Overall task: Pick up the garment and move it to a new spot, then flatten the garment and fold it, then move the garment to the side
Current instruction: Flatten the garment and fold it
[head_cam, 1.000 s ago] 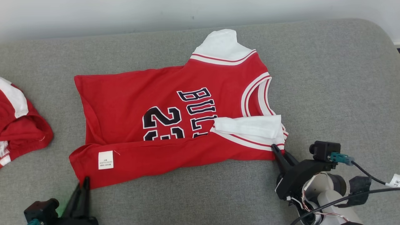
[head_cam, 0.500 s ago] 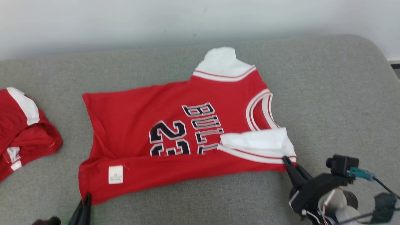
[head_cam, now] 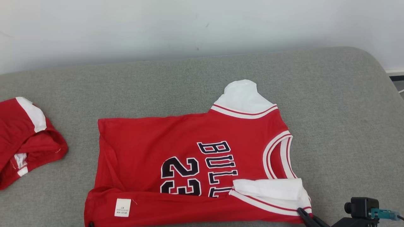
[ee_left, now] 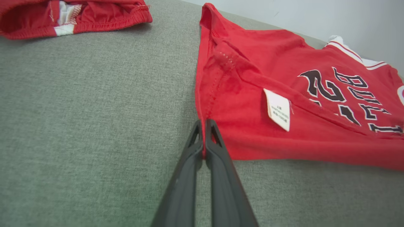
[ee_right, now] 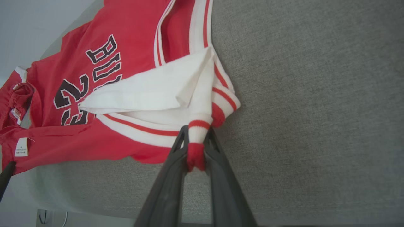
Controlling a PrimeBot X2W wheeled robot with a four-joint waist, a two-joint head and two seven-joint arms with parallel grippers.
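Left pincer (ee_left: 204, 124) pinches the red jersey (ee_left: 252, 94) at its hem corner.
Fingers pressed together on the fabric edge; white label (ee_left: 278, 108) at three o'clock from the tips, second red garment (ee_left: 94, 15) at ten o'clock, on the grey fabric-covered desk (ee_left: 94, 126).

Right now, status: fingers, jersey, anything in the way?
Left fingers shut on jersey hem corner; right fingers shut on its shoulder trim. Near edge folded over, rest flat on grey cushion. Second red garment lies apart, at robot's left.

Jersey (head_cam: 151, 138): black "BULL", cut off by fold, w/ no. "23". White tag (ee_left: 278, 108) just beside left gripper (ee_left: 204, 123); print too small to read.
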